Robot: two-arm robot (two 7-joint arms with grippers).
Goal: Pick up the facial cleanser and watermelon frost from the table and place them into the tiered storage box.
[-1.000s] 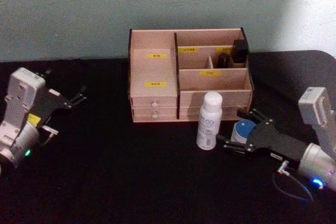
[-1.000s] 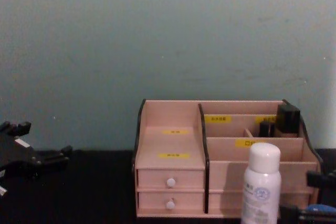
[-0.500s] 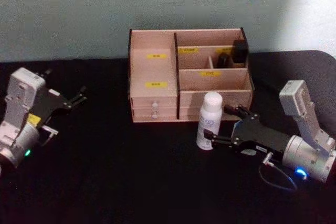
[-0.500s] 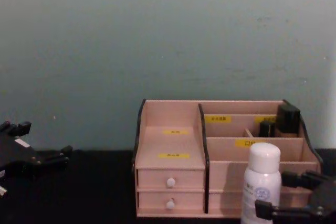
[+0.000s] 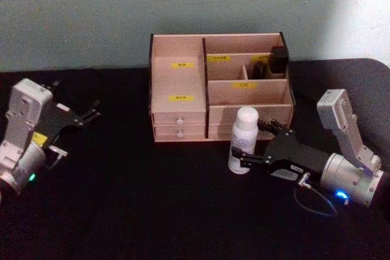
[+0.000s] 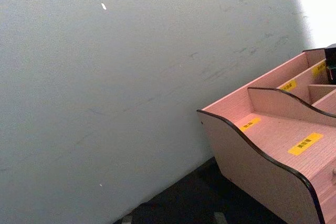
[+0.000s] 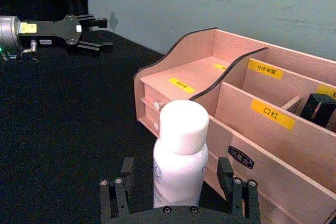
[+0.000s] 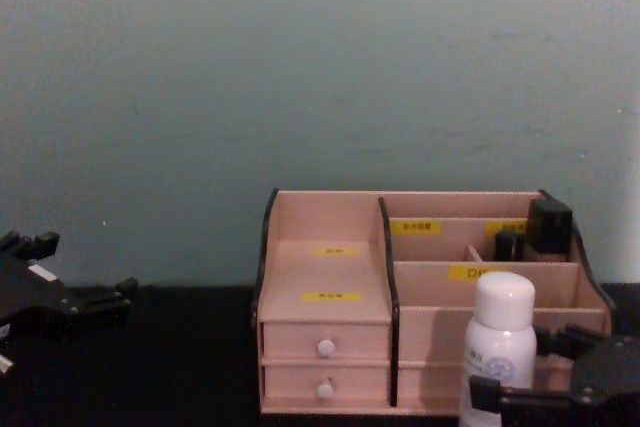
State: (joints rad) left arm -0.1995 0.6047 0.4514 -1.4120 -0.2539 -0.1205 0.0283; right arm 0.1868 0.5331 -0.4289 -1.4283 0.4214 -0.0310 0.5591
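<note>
- The right gripper [image 5: 250, 144] has slid left over the table [image 5: 152, 211], away from the right edge, up to the bottle [image 5: 244, 133].
- Its spread fingers [image 5: 253, 161] now stand either side of the bottle, which earlier stood clear of them.
- In the chest view, the gripper has come up from the corner.

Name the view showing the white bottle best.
The right wrist view: the white bottle stands close inside the open right pincer. Head and chest views show it before the tiered storage box. The left pincer idles far left.
</note>
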